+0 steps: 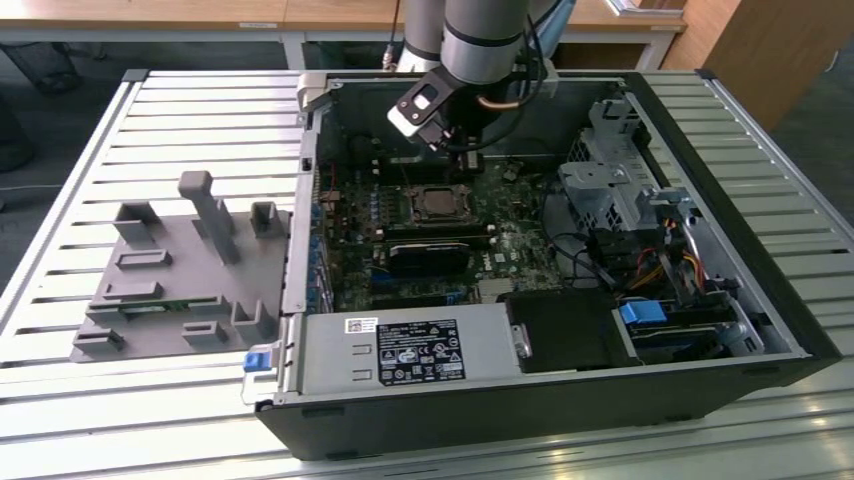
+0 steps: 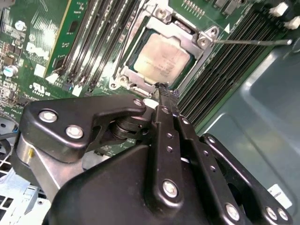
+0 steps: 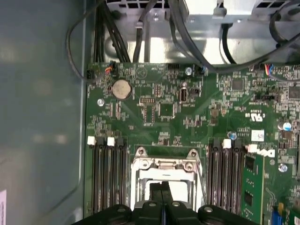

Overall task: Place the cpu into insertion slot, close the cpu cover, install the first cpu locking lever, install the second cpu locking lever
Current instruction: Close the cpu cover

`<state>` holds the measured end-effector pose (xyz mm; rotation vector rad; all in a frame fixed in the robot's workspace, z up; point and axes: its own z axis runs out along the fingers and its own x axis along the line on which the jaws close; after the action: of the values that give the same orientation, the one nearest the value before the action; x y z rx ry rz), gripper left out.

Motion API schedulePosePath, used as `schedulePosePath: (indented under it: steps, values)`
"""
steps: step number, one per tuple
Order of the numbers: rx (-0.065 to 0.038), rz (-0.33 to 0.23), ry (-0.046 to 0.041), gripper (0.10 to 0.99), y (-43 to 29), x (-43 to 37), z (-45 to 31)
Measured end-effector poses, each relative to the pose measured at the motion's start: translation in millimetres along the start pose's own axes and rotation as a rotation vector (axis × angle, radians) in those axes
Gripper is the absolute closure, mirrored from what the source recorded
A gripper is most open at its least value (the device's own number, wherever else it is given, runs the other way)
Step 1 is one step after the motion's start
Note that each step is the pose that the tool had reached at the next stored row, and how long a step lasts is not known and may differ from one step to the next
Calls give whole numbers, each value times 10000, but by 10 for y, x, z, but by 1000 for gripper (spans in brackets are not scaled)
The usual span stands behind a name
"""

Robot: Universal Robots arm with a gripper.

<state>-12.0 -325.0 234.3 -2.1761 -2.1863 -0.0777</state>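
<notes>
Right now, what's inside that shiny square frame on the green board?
The cpu lies inside the cpu cover, its dull beige face showing. Whatever sits beneath the chip is covered and cannot be seen.

- power supply label point(image 1: 416, 352), exterior view: black-and-white panel of fine print and symbols, too small to read.
- motherboard point(image 3: 117, 124), first wrist view: white silkscreen lettering, illegible.
- cpu point(image 2: 161, 58), second wrist view: faint engraving, unreadable.
- case wall sticker point(image 2: 280, 193): white, print unreadable.

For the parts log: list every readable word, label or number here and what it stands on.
power supply label: print too small to read.
green circuit board markings: too small to read.
cpu face: faint print, blurred.
sticker on the case wall: unreadable.
</notes>
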Motion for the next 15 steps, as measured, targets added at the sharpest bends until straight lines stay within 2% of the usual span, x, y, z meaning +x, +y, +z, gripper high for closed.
schedulePosePath:
  steps: [6,15]
  values:
    - [0,0,-1,969,-82,0,0]
    - [0,0,0,969,-166,1,0]
